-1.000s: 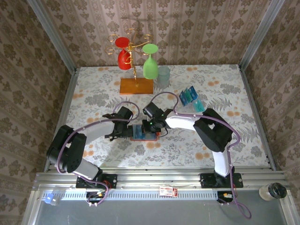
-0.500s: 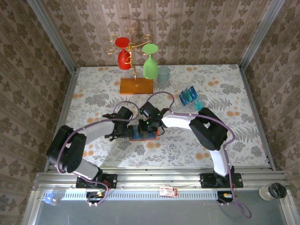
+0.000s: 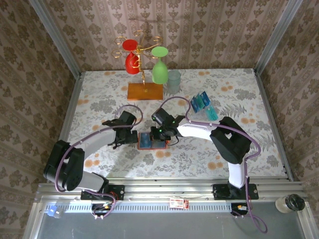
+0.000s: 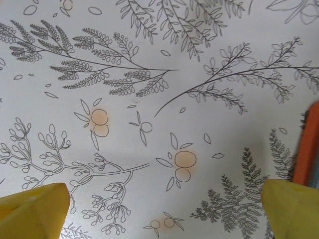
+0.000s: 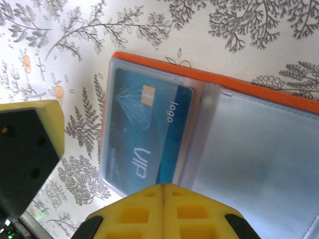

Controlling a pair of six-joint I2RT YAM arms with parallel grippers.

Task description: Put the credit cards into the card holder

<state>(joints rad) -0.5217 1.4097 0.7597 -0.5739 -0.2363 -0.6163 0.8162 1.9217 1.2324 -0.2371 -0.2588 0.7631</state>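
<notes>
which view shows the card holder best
Right wrist: the card holder lies open, a blue card in its clear pocket. Top external shows it small and partly covered; left wrist catches its orange edge.

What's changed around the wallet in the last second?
The left arm swung slightly left; the left gripper, open, hangs beside the card holder's left edge. The right gripper stayed shut over the card holder, a blue card in its pocket. Nothing grasped or released; the spare cards stayed put.
</notes>
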